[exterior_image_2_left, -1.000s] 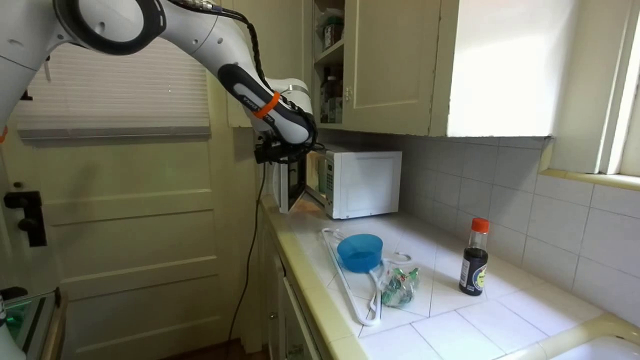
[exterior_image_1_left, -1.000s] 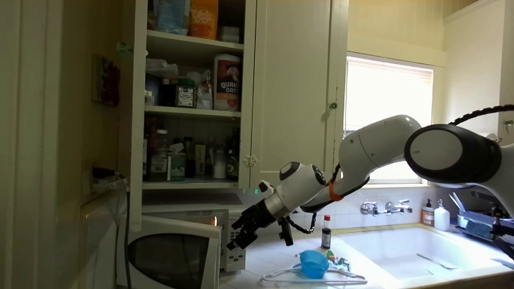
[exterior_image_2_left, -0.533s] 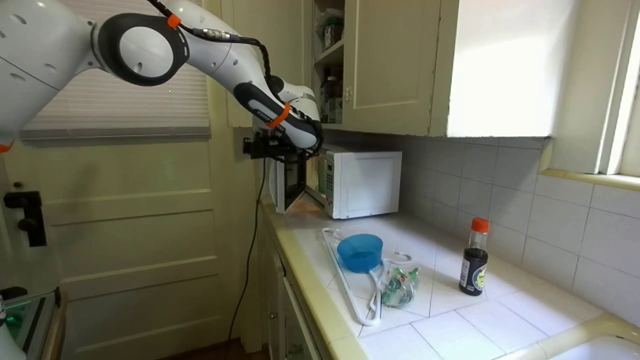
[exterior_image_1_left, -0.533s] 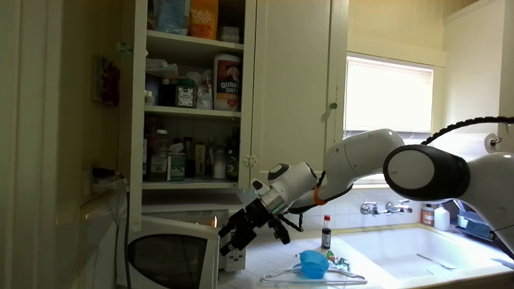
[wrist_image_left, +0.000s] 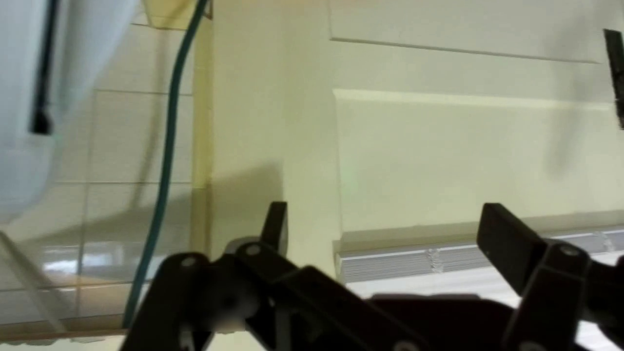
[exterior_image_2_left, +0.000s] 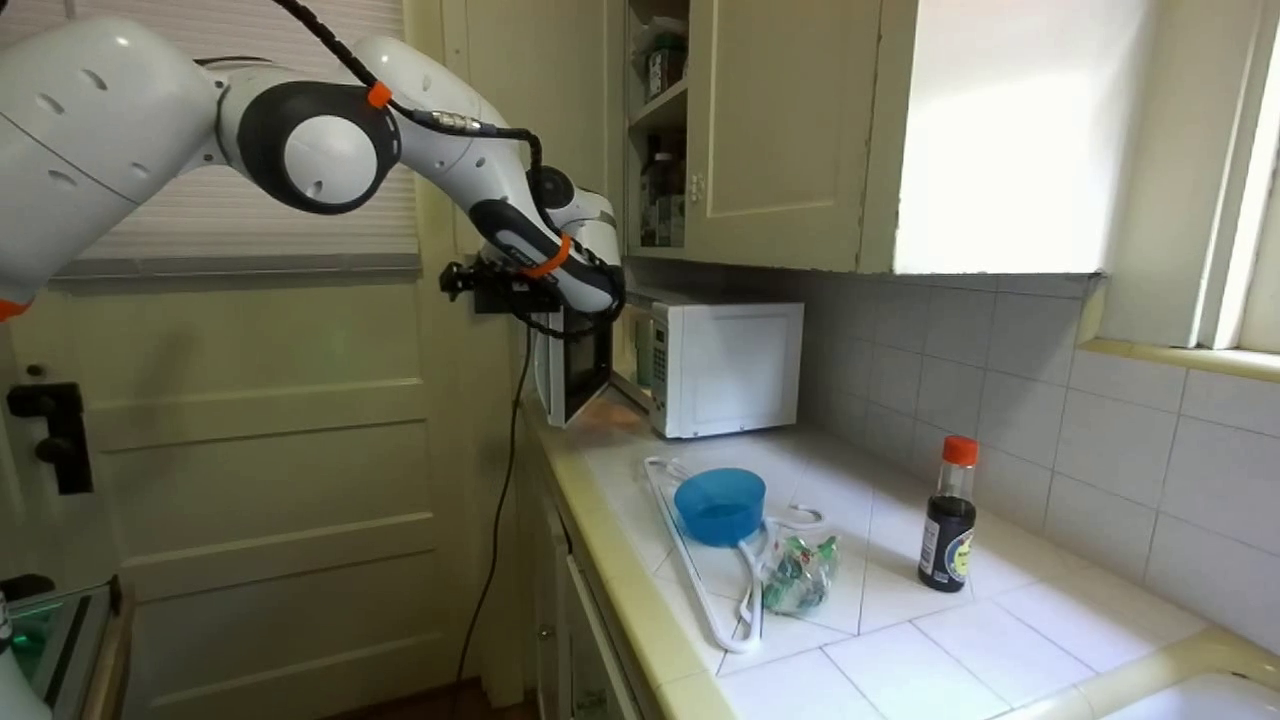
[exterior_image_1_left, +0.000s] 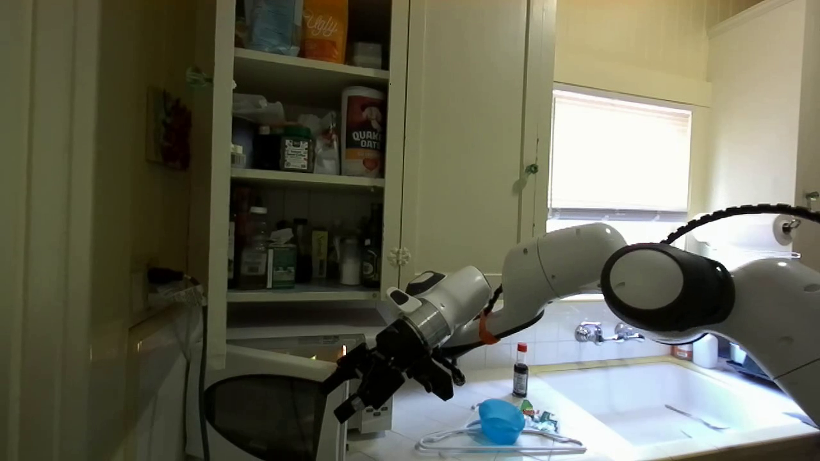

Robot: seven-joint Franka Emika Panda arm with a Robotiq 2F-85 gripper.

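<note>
Claw [wrist_image_left: 385, 219], black and two-fingered, hangs spread wide with nothing between its fingers, and I've got it right by the white-framed, dark-windowed microwave door [exterior_image_1_left: 269, 416]. That door stands open from the boxy white microwave [exterior_image_2_left: 730, 370] on the white-tiled, yellow-edged bench [exterior_image_2_left: 900, 670]. My call on the step: positioning, with no grip made. And what does the next move want? I'd say slow hands, and the gap to that door settled first, because contact is exactly what I can't read! In an exterior view the dark fingertips [exterior_image_1_left: 349, 408] cross in front of the door's edge; touching or merely overlapping, no telling. In an exterior view the jointed white arm [exterior_image_2_left: 330, 160] hides most of the claw, yet hands me the microwave's whole side wall. Wrist view, please: fingers laid out plainly, a cream panelled door [wrist_image_left: 438, 161] filling the space beyond, a dark teal cord [wrist_image_left: 168, 146] running past on the left, and what I take for the microwave door blurred at the edge, apart from the fingers in that picture. Bonus for me in an exterior view: cream wooden shelves [exterior_image_1_left: 307, 179] bearing a white-lidded, cylindrical oats canister [exterior_image_1_left: 363, 131], and a thin metal utensil [exterior_image_1_left: 695, 417] lying in the white basin sink [exterior_image_1_left: 608, 390], none of it offered by the wrist view.
</note>
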